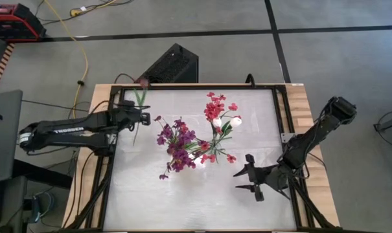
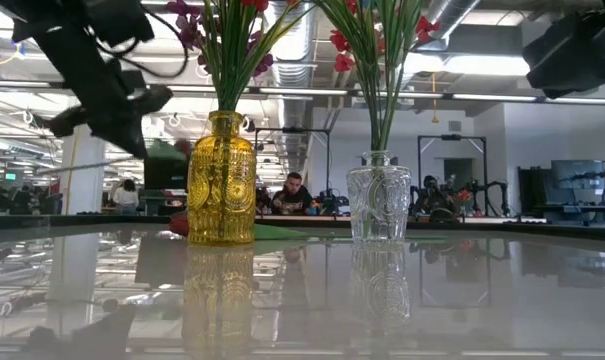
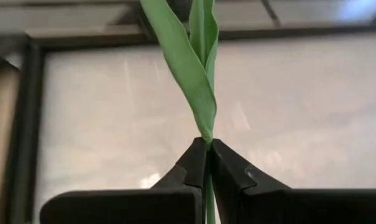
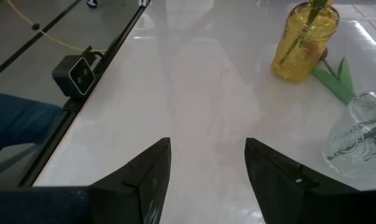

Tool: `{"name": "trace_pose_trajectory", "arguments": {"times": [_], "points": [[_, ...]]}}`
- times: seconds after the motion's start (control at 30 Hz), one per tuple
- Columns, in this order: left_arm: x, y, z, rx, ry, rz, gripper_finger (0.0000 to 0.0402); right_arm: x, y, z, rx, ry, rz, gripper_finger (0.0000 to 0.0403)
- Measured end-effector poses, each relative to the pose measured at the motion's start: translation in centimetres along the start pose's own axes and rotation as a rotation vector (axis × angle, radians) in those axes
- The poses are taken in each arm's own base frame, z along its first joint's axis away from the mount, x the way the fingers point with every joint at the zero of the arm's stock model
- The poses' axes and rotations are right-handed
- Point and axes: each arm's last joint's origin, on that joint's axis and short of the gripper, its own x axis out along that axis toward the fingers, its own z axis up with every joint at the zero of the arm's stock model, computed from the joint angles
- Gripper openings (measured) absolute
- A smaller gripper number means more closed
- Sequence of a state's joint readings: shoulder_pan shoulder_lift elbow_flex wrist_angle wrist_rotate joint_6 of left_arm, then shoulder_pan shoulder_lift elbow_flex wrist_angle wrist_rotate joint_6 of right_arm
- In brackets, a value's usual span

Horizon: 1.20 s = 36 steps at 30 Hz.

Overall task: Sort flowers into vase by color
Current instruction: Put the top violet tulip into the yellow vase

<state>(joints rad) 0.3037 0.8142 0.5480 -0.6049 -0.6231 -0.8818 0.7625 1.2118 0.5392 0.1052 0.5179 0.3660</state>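
Note:
My left gripper (image 1: 146,118) is shut on a flower with a dark red bud (image 1: 144,82) and long green leaves (image 3: 194,68), left of the vases. Purple sprays (image 1: 176,144) stand in the yellow vase (image 2: 222,180). Red sprays (image 1: 216,107) and white buds (image 1: 236,120) stand in the clear vase (image 2: 379,205). Another flower lies on the table behind the yellow vase, showing a green leaf (image 4: 337,78) and a red bud (image 2: 179,225). My right gripper (image 1: 240,180) is open near the table's right near corner, touching nothing. My left gripper pinches the flower's thin green stem (image 3: 207,186) between its two fingers, just below where the leaves start. The fingers come from the table's left and lie across the stem. The flower is held above the table, its bud toward the far edge.
A black frame rail (image 1: 283,116) runs round the tabletop. A small camera (image 4: 82,74) sits at the near edge. A black box (image 1: 173,65) stands beyond the far edge. People (image 2: 294,190) sit in the room behind. Bare table (image 1: 183,200) lies near the front.

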Motion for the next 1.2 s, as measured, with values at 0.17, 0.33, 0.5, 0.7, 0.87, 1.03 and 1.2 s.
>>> {"name": "trace_pose_trajectory", "arguments": {"times": [0.17, 0.33, 0.5, 0.7, 0.87, 1.03, 1.2], "points": [[1.5, -0.8, -1.6, 0.047, 0.176, 0.030, 0.0000, 0.0, 0.1, 0.0, -0.002, 0.000, 0.003, 0.0232], [3.6, -1.4, -3.3, 0.097, 0.311, 0.107, 0.0000, 0.0, 0.1, 0.0, -0.001, 0.000, 0.004, 0.0232], [5.5, -2.0, -5.0, 0.141, 0.428, 0.146, 0.0003, -0.3, 0.6, -0.2, -0.006, 0.001, 0.026, 0.0232], [6.6, -2.5, -5.9, 0.184, 0.515, 0.123, 0.0049, -0.8, 1.3, -0.5, -0.027, 0.008, 0.059, 0.0232], [6.5, -3.0, -5.3, 0.214, 0.578, 0.061, 0.0102, -1.0, 1.7, -0.7, -0.035, 0.011, 0.073, 0.0232], [6.6, -3.5, -4.3, 0.221, 0.631, -0.017, 0.0132, -1.0, 1.7, -0.7, -0.036, 0.010, 0.074, 0.0232], [6.9, -2.8, -3.9, 0.201, 0.672, 0.004, 0.0138, -1.0, 1.7, -0.7, -0.036, 0.010, 0.072, 0.0232]]}}
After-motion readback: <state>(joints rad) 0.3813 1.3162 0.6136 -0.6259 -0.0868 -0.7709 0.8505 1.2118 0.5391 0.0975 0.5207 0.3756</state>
